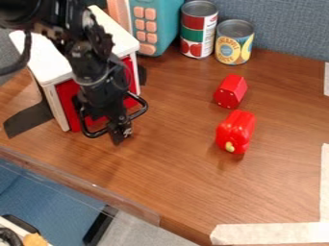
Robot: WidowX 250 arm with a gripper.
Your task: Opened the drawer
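Observation:
My black gripper [120,131] hangs low in front of a small white cabinet [48,60] at the upper left. Behind the gripper, the red drawer front [69,102] shows on both sides of the arm. The arm hides the middle of that front, so I cannot tell how far out the drawer stands or whether the gripper touches it.
A red block [231,91] and a red toy pepper [235,130] lie right of centre. Two cans [198,30] [234,42] and a teal toy [155,24] stand at the back. White tape [270,233] marks the front right; the table edge [77,185] slants along the lower left.

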